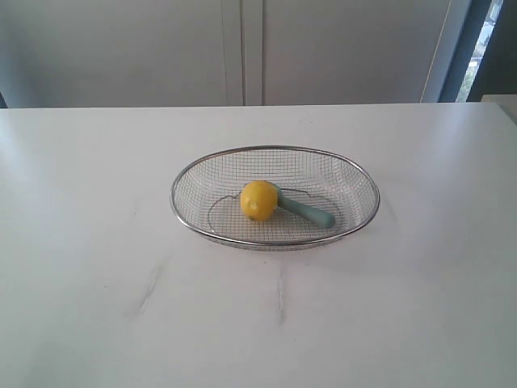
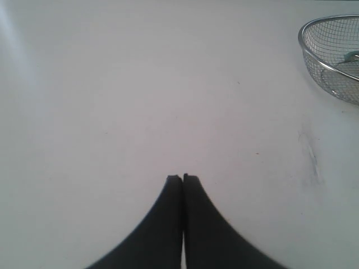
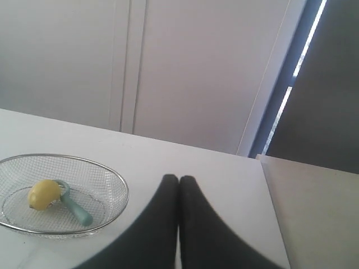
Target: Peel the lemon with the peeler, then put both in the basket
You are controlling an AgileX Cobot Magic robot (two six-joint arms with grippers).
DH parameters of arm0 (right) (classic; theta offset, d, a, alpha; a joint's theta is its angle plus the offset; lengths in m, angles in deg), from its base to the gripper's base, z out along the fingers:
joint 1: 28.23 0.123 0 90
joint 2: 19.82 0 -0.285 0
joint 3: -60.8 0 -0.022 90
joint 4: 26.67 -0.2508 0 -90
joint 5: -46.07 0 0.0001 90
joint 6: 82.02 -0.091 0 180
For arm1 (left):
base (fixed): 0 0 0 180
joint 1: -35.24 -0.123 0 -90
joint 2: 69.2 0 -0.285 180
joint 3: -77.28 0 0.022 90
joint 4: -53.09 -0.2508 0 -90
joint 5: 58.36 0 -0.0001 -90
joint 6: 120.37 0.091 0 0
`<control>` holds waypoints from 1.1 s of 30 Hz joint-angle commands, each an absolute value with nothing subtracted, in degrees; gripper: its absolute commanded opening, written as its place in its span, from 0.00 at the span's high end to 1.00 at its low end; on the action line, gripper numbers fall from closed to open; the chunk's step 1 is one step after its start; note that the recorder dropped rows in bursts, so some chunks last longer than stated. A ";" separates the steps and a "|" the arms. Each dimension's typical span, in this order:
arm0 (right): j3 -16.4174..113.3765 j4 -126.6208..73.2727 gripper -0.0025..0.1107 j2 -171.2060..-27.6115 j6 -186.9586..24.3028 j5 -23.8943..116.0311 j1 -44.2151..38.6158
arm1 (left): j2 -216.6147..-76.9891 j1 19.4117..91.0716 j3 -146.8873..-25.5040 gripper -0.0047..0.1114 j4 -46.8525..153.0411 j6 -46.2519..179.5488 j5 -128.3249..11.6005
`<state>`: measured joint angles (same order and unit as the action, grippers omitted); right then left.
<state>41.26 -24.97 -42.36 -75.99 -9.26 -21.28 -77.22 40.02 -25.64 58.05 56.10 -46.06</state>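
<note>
The yellow lemon [image 1: 258, 200] lies inside the silver wire-mesh basket [image 1: 187, 174] at the table's middle. Against the lemon's right side rests the teal-handled peeler [image 1: 307, 212], its head hidden behind the fruit. The right wrist view shows the same lemon [image 3: 44, 194], peeler [image 3: 77, 209] and basket [image 3: 120, 185]. Neither gripper appears in the exterior view. My left gripper [image 2: 183, 179] is shut with nothing between its fingers, above bare table away from the basket [image 2: 307, 53]. My right gripper [image 3: 179, 179] is shut and empty too, off to the basket's side.
The white table [image 1: 97, 283] carries faint scuff marks [image 1: 149, 288] in front of the basket. A pale wall with panel seams [image 1: 242, 48] runs behind it. A dark window frame [image 1: 472, 48] stands at the back right, near the table's right edge [image 3: 263, 185].
</note>
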 commanded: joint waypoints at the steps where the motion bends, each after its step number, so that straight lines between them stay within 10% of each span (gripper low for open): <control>1: 37.05 -23.91 0.98 -35.98 -76.24 -8.98 -22.30 | -76.99 39.99 -25.50 0.96 58.11 55.95 -46.29; 15: 25.50 -26.67 0.98 -27.61 -76.02 -8.77 -36.28 | -76.99 39.99 -25.50 0.96 58.11 55.95 -46.29; 25: 9.62 -34.60 0.98 -27.61 -81.43 34.76 -36.83 | -76.99 39.99 -25.50 0.96 58.11 55.95 -46.29; 33: -8.61 -31.48 0.98 -27.61 -81.41 39.22 -36.83 | -76.99 39.99 -25.50 0.96 58.11 55.95 -46.29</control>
